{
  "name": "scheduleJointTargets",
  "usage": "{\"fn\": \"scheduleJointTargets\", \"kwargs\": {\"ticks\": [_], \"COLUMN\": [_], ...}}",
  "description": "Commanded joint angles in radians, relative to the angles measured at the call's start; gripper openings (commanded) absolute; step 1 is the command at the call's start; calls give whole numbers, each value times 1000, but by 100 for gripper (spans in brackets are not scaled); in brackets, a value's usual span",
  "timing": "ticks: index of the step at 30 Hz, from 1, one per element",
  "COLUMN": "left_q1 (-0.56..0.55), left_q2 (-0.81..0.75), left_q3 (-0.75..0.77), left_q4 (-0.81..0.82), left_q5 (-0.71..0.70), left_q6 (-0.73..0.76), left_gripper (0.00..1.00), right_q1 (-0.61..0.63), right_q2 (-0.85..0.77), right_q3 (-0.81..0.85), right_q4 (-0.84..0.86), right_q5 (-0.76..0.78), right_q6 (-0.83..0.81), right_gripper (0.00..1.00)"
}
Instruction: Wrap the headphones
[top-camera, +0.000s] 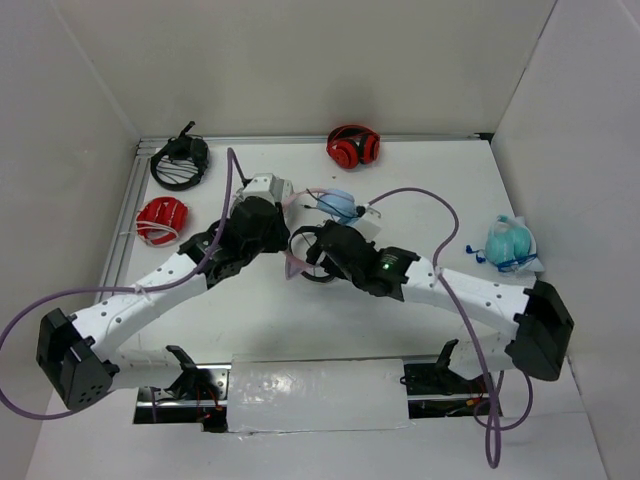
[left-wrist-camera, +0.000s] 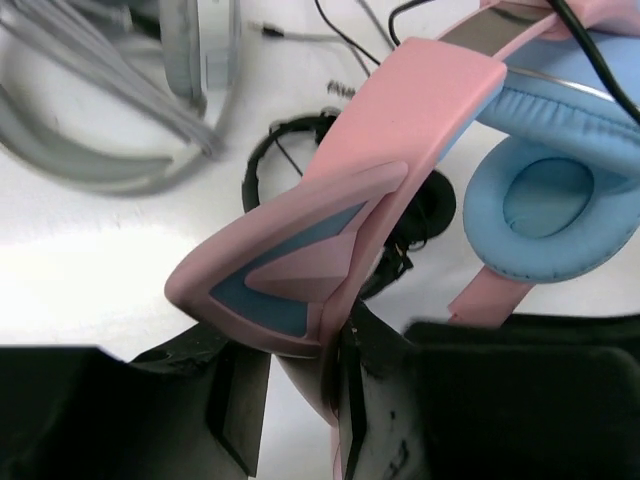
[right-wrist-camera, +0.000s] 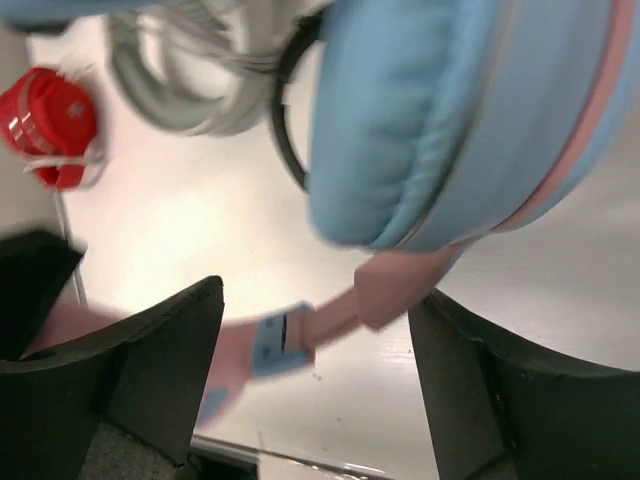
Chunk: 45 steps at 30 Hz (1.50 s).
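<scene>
Headphones (left-wrist-camera: 400, 120) gripped (left end effector (left-wrist-camera: 298, 400)).

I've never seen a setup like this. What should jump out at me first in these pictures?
The pink headphones with a cat ear and a light-blue ear cup stand out, in the middle of the table. The left gripper pinches their headband, while the right gripper stands open beside an ear cup. Red headphones lie at the far edge.
</scene>
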Motion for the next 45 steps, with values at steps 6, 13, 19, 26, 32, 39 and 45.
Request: {"fn": "scheduleJointTargets", "kwargs": {"ticks": [6,13,19,26,32,39,45], "left_q1": [138,254,316,345,348,348,346], "left_q2": [-91,-106,-165,-221,-222,-215,-211], "left_q3": [92,109,151,296,480,646,695], "left_q4": [212,234,234,168,63,-4,-33], "left_q5": [192,396,588,717,706,780,811], "left_q6": [312,458,497,425,386,343,322], "left_gripper": [0,0,0,0,0,0,0], "right_q1": [96,109,31,-308,-459,-447,-441], "right_q2": [-380,-718,-843,-664,-506,-254,-125], "right_q3": [-5,-158,-257,-312,-534,-403,-369], "right_q4": [110,134,160,346,947,1007,1110], "right_q5": [112,112,245,-131,-545,-648,-782], "right_q6": [-560,-736,-777,-841,-1153,-1276,-1307], "right_gripper": [93,100,100,99,100,100,100]}}
